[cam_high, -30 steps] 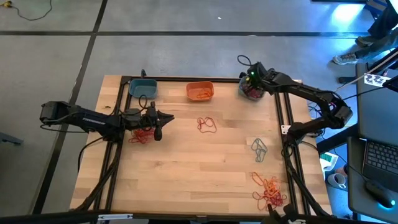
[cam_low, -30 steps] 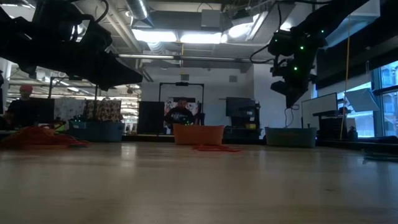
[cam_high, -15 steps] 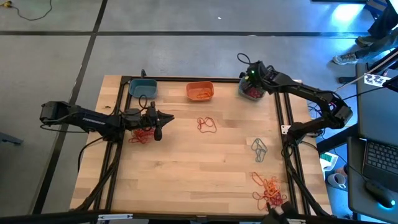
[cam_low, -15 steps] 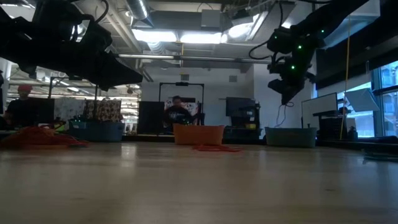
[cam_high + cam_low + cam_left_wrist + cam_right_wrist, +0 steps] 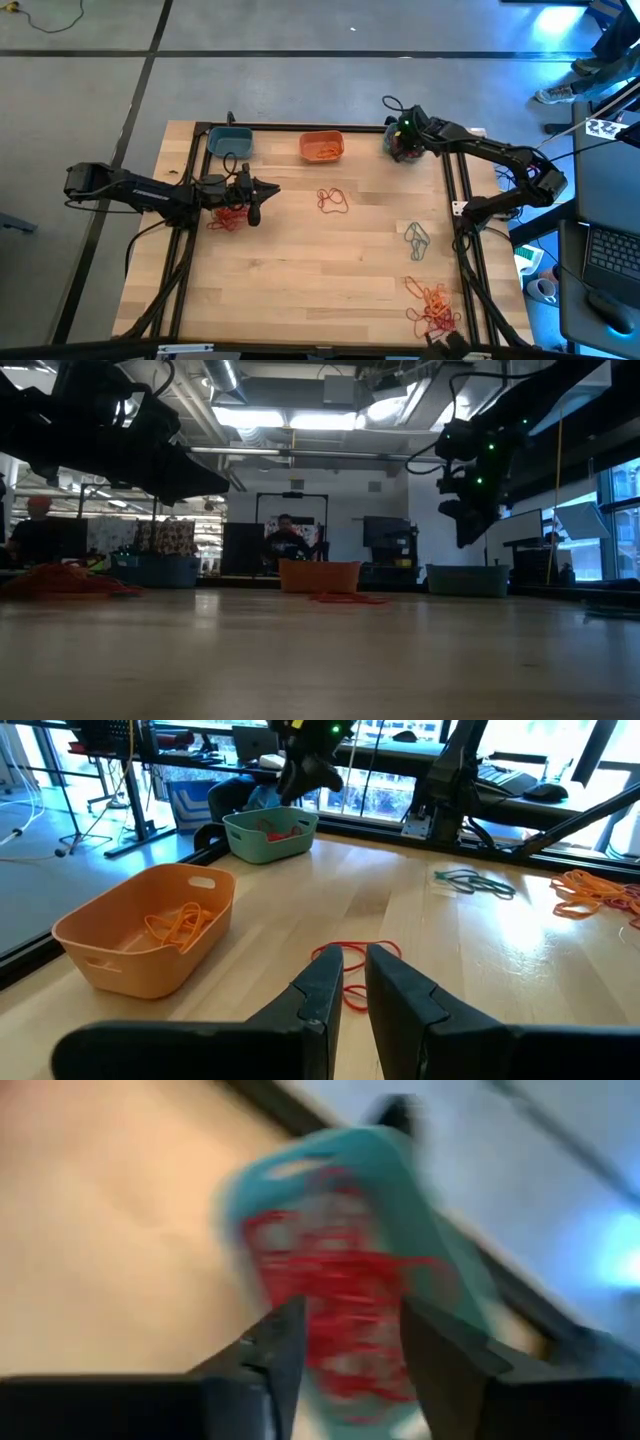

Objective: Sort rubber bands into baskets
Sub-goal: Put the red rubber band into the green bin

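The right claw (image 5: 345, 1345) hangs released over the teal basket (image 5: 420, 1210) of red rubber bands (image 5: 345, 1295) — the left claw (image 5: 352, 982), nearly clenched, holds nothing.

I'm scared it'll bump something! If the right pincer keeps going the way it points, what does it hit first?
Probably the teal basket full of red rubber bands, straight ahead of the right pincer. How far is hard to tell.

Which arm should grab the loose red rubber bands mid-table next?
Left, probably. The left tool hovers just beside the red rubber bands, which lie right ahead of its fingers in its wrist view. The right tool is open over the far teal basket, farther off.
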